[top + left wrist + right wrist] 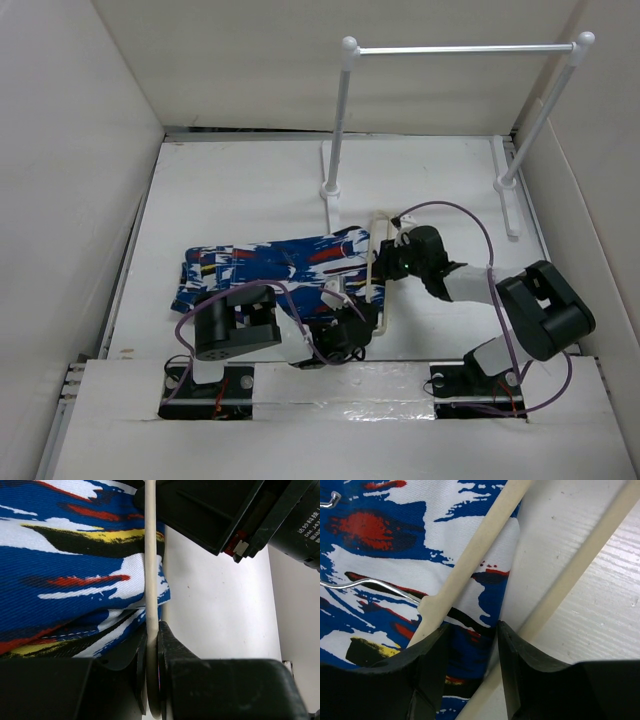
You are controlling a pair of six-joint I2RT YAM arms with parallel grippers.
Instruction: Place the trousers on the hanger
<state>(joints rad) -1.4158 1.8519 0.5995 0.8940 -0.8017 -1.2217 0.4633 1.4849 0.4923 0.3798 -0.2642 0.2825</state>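
The trousers lie flat on the table, blue with white, red and black streaks. The cream hanger lies across their right end. My left gripper is shut on the hanger's near end; in the left wrist view its jaws pinch the thin hanger bar, with the trousers to the left. My right gripper is at the trousers' right edge. In the right wrist view its jaws stand narrowly apart, with the trousers' edge filling the gap between the two hanger bars. The wire hook lies on the fabric.
A white two-post rail stand with a metal crossbar stands at the back right; its feet are just behind the hanger. White walls enclose the table at the left, back and right. The arm bases sit at the near edge.
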